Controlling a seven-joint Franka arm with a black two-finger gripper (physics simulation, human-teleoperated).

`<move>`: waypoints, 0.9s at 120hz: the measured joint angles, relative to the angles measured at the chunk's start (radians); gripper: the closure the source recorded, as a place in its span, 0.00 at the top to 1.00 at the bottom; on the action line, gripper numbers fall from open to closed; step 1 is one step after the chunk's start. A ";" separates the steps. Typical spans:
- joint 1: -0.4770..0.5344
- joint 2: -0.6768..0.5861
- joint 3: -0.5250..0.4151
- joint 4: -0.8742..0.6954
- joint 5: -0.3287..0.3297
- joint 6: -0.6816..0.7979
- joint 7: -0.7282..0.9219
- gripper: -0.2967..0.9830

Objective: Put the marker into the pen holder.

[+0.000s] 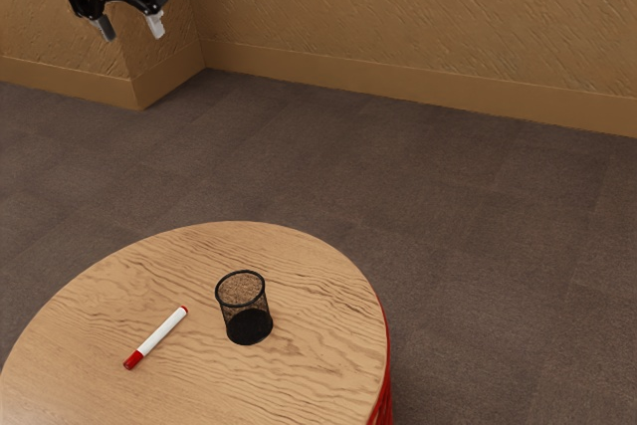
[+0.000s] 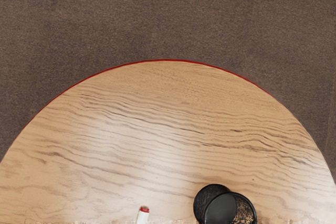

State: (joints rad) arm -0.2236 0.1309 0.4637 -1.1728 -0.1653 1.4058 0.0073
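the marker (image 1: 157,336) lies flat on the desk (image 1: 309,375), its barrel plain white as far as i can see, with a longer red section at one end and a short red tip at the other; whether any print runs along it is too small to tell. the pen holder (image 1: 249,327) is black mesh with a solid dark rim and base, standing upright on the exterior view's right of the marker. the marker is outside it, near but not touching, with a strip of wood between them; the short red tip is the end closer to the holder.

the desk has a round, curved edge with red along its side, seen as a thin line in the wrist view. both things sit well inside that edge. wood grain spreads from the holder out to the rim on the exterior view's right, and a wide stretch of wood lies between the marker and the rim on the exterior view's left. beyond the desk are the brown-grey floor (image 1: 478,246) and a tan textured wall (image 1: 398,7).

the end effector (image 1: 131,27) is up in the exterior view's upper left, well apart from both things, its two fingers spread and released, with nothing between them.
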 joint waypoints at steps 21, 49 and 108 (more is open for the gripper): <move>0.034 0.003 0.031 -0.137 -0.013 0.004 0.002 0.75; 0.118 -0.194 0.030 -0.755 0.057 0.171 0.004 0.75; 0.098 -0.202 -0.022 -1.176 0.147 0.602 0.000 0.74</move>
State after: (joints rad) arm -0.1253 -0.0714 0.4418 -2.3490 -0.0187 2.0075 0.0078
